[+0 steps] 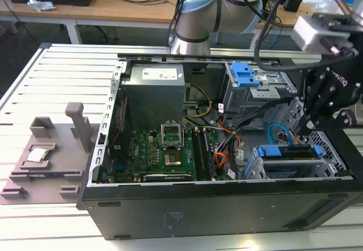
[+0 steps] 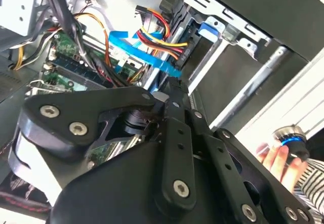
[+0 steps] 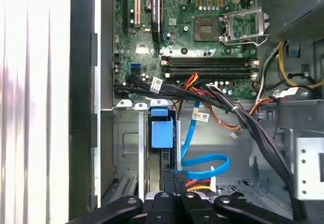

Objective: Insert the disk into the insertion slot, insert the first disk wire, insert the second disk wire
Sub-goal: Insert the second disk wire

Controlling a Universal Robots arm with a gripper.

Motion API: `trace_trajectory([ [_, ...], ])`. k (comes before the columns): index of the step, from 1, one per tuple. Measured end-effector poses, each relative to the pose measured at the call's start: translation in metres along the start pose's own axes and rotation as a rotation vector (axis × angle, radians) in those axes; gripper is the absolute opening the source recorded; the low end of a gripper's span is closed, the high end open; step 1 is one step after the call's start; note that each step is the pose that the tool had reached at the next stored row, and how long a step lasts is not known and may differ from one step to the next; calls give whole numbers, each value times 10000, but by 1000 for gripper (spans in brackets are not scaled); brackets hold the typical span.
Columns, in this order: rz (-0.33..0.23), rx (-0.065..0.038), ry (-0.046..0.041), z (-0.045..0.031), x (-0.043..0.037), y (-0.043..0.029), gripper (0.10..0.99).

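The disk (image 1: pixel 286 152) sits inside the insertion slot (image 1: pixel 266 170) at the case's front corner, on the exterior view's right; its blue carrier tab (image 3: pixel 162 132) shows between the grey cage walls (image 3: pixel 126 148). My black gripper (image 1: pixel 306 131) hangs just over the disk's rear end. In both wrist views its fingers are drawn together at the black plug of a flat blue wire (image 3: pixel 201 164), right against the disk's back edge. The same blue wire (image 2: pixel 136 44) loops toward the motherboard. A red, yellow and black wire bundle (image 3: pixel 200 185) ends beside the plug.
A taller grey cage with a blue latch (image 1: pixel 247 75) stands behind the slot. Thick black cable bundles (image 3: pixel 243 120) cross above the motherboard (image 1: pixel 164 149). A grey fixture (image 1: pixel 51 149) lies on the exterior view's left. A person's hand (image 2: pixel 273 158) holds a small device outside the case.
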State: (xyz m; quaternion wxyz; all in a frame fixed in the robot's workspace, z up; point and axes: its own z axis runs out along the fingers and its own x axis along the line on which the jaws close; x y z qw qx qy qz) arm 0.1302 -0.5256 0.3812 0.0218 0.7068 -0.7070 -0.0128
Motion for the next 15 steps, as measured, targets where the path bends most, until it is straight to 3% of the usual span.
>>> trace_trajectory([
  [6, 0, 0, -1, -134, 1, 7, 106],
  [15, 0, 0, 0, -141, 1, 7, 106],
])
